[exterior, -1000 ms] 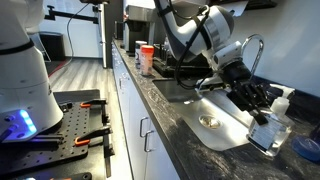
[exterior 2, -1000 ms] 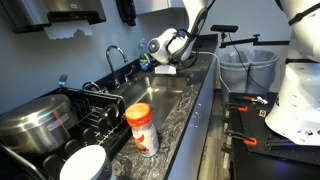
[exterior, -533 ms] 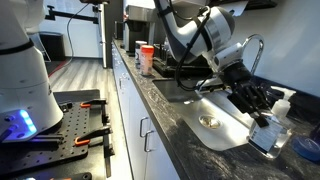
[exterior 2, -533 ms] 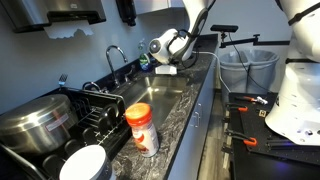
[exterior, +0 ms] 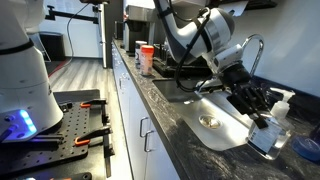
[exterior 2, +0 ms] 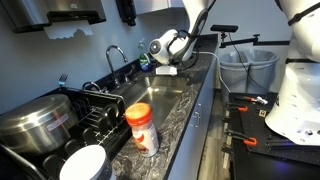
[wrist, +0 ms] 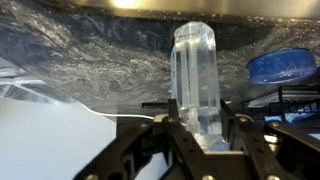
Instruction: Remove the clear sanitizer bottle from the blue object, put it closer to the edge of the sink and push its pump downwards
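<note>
As before, gripper [wrist: 203, 122] around clear sanitizer bottle [wrist: 195, 70]

Bottle [wrist: 195, 75] stands between sink [exterior: 212, 122] and blue object [wrist: 283, 66].

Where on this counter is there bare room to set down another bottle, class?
Bare: the stone strip between the sink and the front edge; the stone behind the clear sanitizer bottle. Crowded: between bottle and blue object; around the dish rack.

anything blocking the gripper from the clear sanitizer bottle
Nothing visible does. In the wrist view the clear sanitizer bottle stands right between the jaws of the gripper; the blue object sits off to one side, apart from it.
</note>
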Robot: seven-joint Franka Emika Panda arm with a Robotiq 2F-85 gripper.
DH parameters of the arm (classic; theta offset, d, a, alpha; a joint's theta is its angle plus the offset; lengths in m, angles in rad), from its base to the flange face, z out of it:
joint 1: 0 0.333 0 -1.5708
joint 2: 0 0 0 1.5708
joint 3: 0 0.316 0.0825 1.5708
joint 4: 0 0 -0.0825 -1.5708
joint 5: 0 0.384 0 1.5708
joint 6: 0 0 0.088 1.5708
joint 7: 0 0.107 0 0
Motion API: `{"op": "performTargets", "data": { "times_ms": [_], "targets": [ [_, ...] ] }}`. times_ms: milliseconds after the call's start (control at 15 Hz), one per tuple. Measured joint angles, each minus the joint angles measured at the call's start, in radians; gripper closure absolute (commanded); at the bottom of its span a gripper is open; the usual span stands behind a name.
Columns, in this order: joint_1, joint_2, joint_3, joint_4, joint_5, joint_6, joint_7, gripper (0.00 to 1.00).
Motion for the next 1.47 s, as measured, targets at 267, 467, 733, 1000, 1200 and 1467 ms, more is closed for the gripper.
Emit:
{"op": "performTargets", "data": {
  "times_ms": [267,467,733,1000,1200,1467],
  "targets": [
    [-0.003,0.000,0.000,0.000,0.000,0.000,0.000,0.11],
    [-0.007,0.000,0.000,0.000,0.000,0.000,0.000,0.00],
    [-0.009,-0.002,0.000,0.000,0.000,0.000,0.000,0.00],
    [-0.009,-0.018,0.011,-0.005,0.000,0.000,-0.022,0.00],
    [-0.008,-0.055,0.025,-0.027,0.000,0.000,-0.046,0.00],
    [0.000,-0.122,0.041,-0.071,-0.001,0.010,-0.080,0.00]
  ]
}}
